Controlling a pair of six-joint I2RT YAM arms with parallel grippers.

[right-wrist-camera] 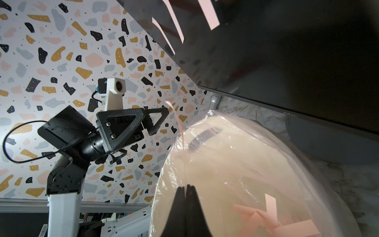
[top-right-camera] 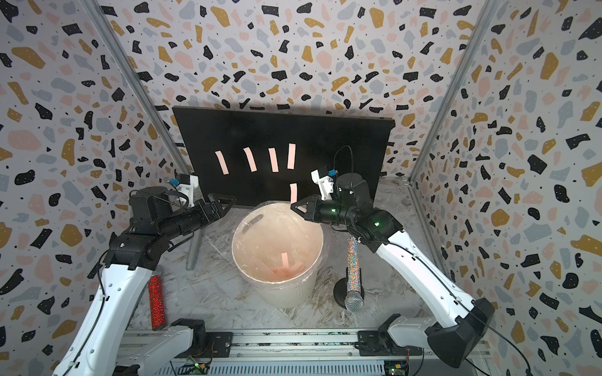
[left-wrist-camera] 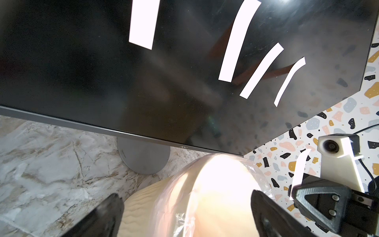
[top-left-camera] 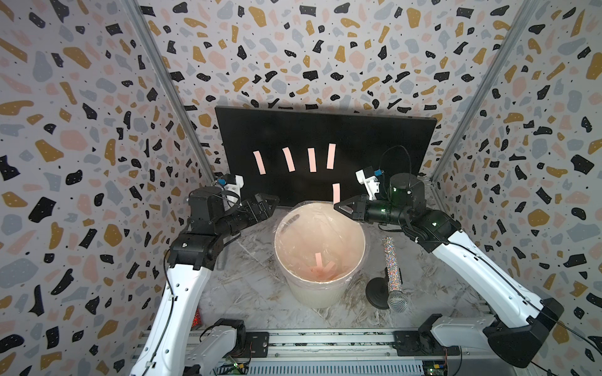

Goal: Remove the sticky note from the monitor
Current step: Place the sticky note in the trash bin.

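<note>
**A:** Where do we stand with the narrow pink paper sticky note?

**B:** It's off the wide flat black monitor. Our right gripper is pinched tight on its lower end. The strip stands up from the jaws, right at the monitor-side rim of the white round bin on the marbled counter.

**A:** So we let it go here?

**B:** We'd rather not. We sit at the rim, not over the mouth, so it could slip down outside the clear plastic liner. We should carry it toward the middle, tip the jaws downward, then open them fully.

**A:** And if the glue clings to a pad?

**B:** A small shake should free it, we judge. Our left gripper hangs spread wide and empty beside the bin's other side, out of our way. Four more pink strips sit on the screen.
</note>
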